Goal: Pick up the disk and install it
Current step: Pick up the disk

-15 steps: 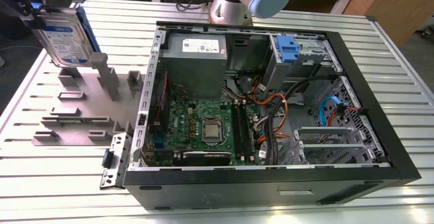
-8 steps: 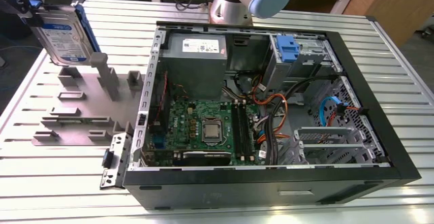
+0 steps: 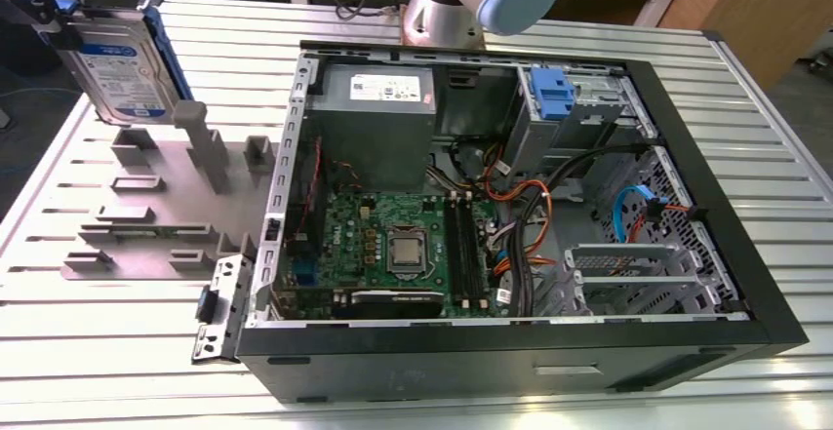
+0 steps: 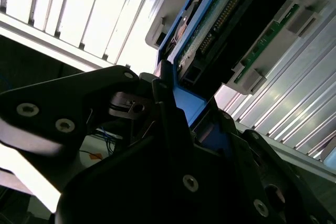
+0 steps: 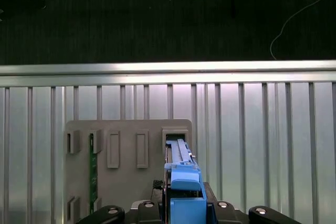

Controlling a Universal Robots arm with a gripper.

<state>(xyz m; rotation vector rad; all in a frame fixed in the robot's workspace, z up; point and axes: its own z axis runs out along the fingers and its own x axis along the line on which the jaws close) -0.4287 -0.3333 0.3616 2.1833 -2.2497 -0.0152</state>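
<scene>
nearest the wrist cameras is the gripper (image 4: pixel 181 111). its black fingers (image 4: pixel 100 98) are drawn in from either side onto the blue carrier frame (image 4: pixel 190 106). the jaws stand only as far apart as that frame is thick, clamped on it, so the gripper has hold of the disk (image 4: pixel 212 27) by one end. the frame sits squarely between the jaws, and the rest of the disk reaches out past the fingertips. in the second wrist view its green circuit-board face shows.

in the first wrist view the disk is seen edge-on, running from the jaws toward a slot in the grey fixture plate (image 5: pixel 126 129). i cannot tell whether its far end is clear of that slot. a green strip (image 5: pixel 92 174) stands in another slot of the plate. the plate lies on the ribbed metal table (image 5: pixel 262 129), and past the table's edge is a dark floor (image 5: pixel 157 19).

in the exterior view the disk hangs nearly upright from the gripper at the exterior view's far left. it is over the fixture plate, with its white-and-blue label facing the camera and the blue frame along its edge. it is well apart from the open computer case (image 3: pixel 456 362), which lies on its side on the table to the exterior view's right. inside the case are the green motherboard (image 3: pixel 390 235), the grey power supply (image 3: pixel 377 108) and a blue latch (image 3: pixel 553 94) on a metal cage. behind the case stands the arm (image 3: pixel 450 6).
</scene>
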